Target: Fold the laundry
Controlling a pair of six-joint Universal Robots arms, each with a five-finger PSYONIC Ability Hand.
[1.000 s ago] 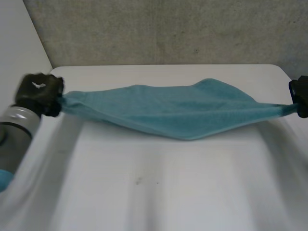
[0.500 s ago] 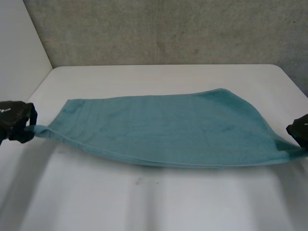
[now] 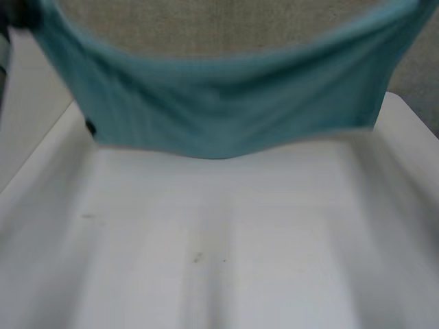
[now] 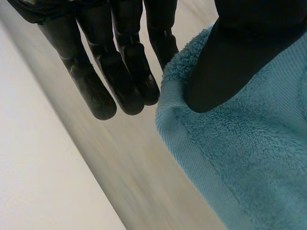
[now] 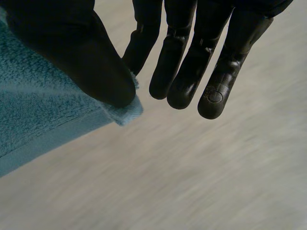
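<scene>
A teal towel (image 3: 226,103) hangs spread in the air above the white table (image 3: 226,240), sagging in the middle, with its lower edge just over the table's far part. Its upper corners run up and outward at the left and right. In the left wrist view my left hand (image 4: 225,67) pinches one corner of the towel (image 4: 249,158) between its thumb and a finger, the other fingers (image 4: 96,91) straight. My right hand (image 5: 81,57) pinches the opposite corner of the towel (image 5: 43,115) the same way, thumb against a finger.
A grey wall (image 3: 226,27) stands behind the table. A small dark tag (image 3: 90,127) shows at the towel's lower left corner. Small dark specks (image 3: 197,258) mark the tabletop near the middle.
Both hands have gone up and out of the head view, lifting the towel off the table. It lay stretched low between them; now it hangs as a sheet.
</scene>
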